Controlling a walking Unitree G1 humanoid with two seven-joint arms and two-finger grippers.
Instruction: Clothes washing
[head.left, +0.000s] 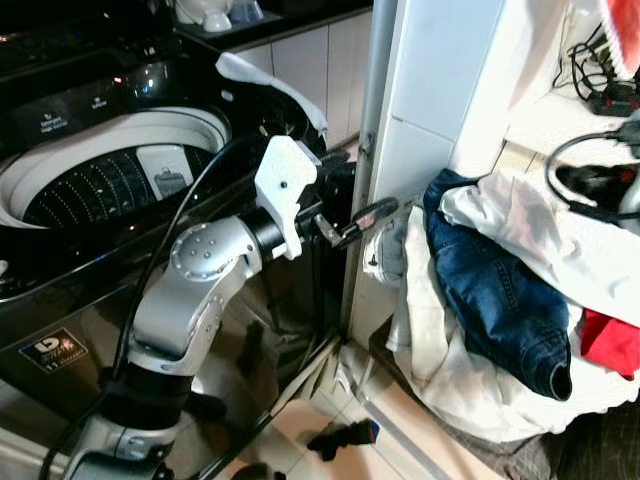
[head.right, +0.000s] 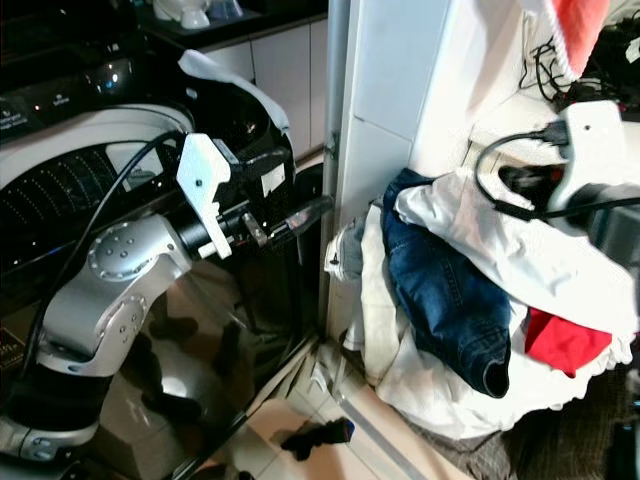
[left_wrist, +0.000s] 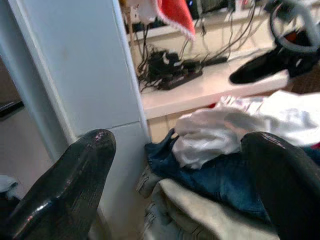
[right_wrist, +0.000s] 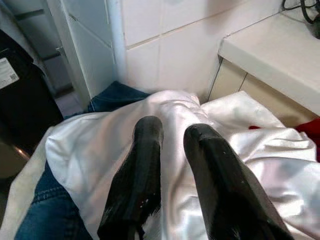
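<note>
Your washing machine (head.left: 110, 170) stands open-topped at left. The clothes pile (head.left: 500, 330) slumps right of the white pillar (head.left: 400, 120): blue jeans (head.left: 495, 290) under a crumpled white garment (right_wrist: 125, 150). Left gripper (head.left: 365, 222) hovers spread wide beside it; right gripper (right_wrist: 172, 150) hovers over a white fold, fingers narrow.

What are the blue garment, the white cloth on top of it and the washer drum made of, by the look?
Blue garment: looks like denim, matte, with a stitched hem; likely jeans. White cloth: thin fabric with a soft sheen, satin-like, possibly synthetic; the right gripper hovers over a fold of it. Washer drum: perforated wall with a dull metallic shine, probably stainless steel.
</note>
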